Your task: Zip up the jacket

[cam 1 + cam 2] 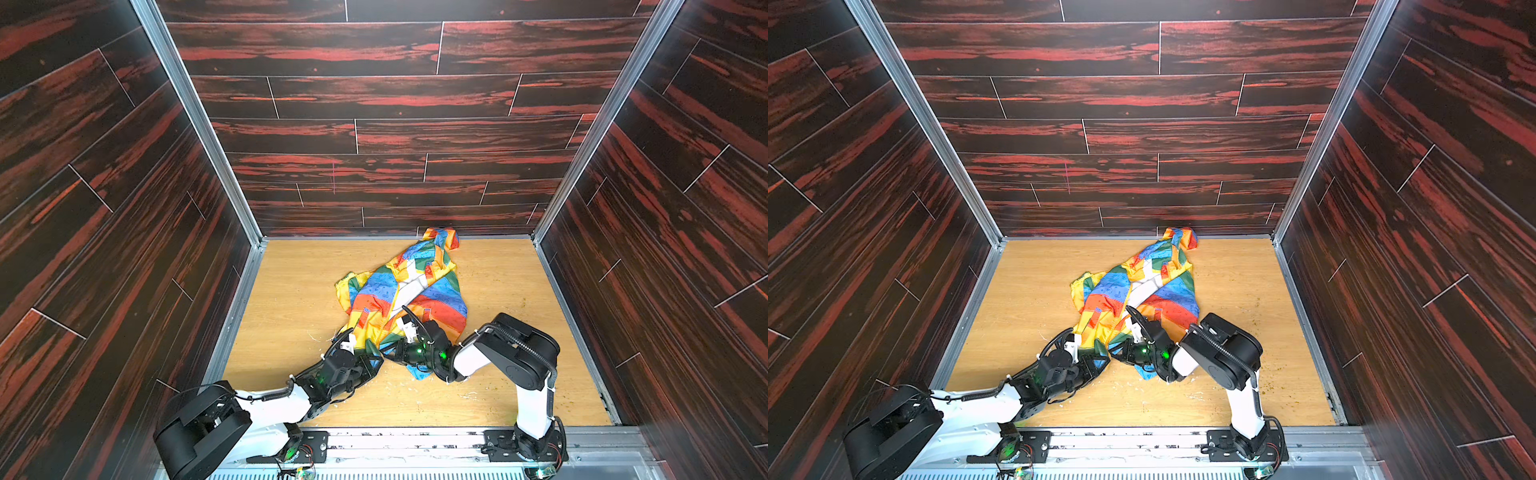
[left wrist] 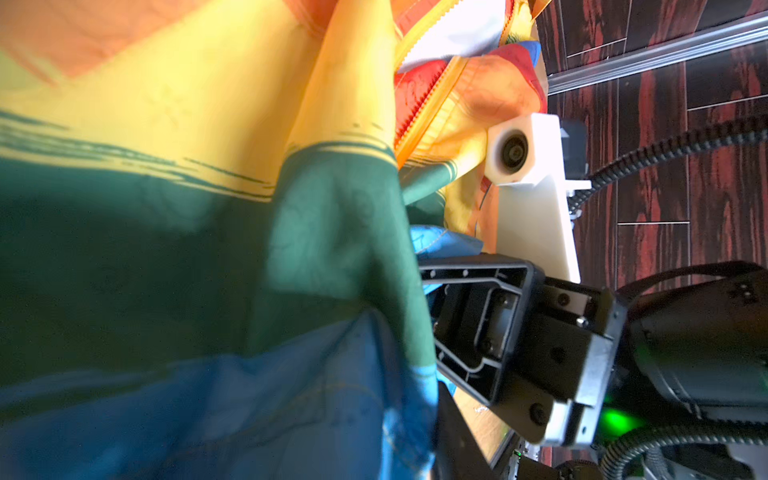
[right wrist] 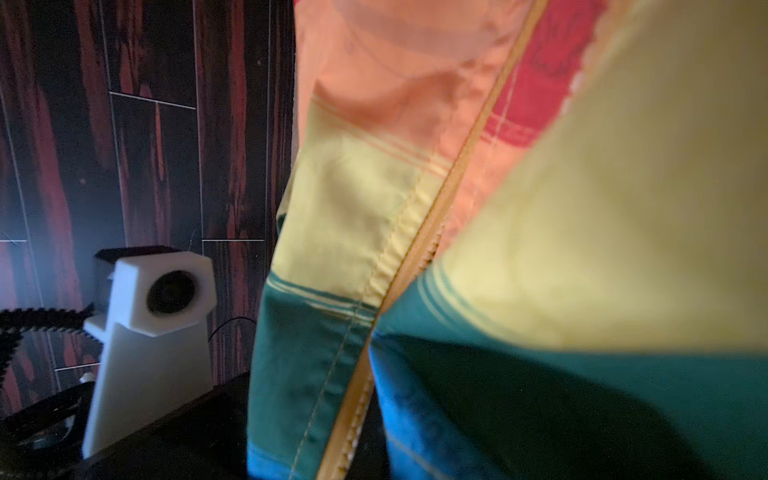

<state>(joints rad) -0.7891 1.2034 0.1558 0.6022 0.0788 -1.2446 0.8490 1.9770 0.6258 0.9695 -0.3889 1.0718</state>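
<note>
Top views, jacket: you see the jacket (image 1: pixel 409 291) (image 1: pixel 1144 286) crumpled on the worktop (image 1: pixel 291 332). Its hem lies at the tips of both end effectors, and the rest spreads away beyond them to the back wall (image 1: pixel 395 124).
Top views, left end effector: the left end effector (image 1: pixel 372 360) (image 1: pixel 1100 358) meets the hem just beside the right one. You can see its fingers at the fabric, but you cannot tell whether it is spread or pinching.
Top views, right end effector: the right end effector (image 1: pixel 392 352) (image 1: pixel 1118 351) is pressed together on the jacket's hem.
Left wrist view, jacket: green, yellow and blue cloth (image 2: pixel 208 249) hangs right in front of your left end effector. Further out, the yellow zipper (image 2: pixel 419 104) stands parted, with white lining between its rows.
Left wrist view, right end effector: its black finger (image 2: pixel 478 324) meets the green hem edge.
Right wrist view, jacket: cloth (image 3: pixel 582 249) covers the right end effector's own fingers, and the zipper (image 3: pixel 415 249) runs away from them.
</note>
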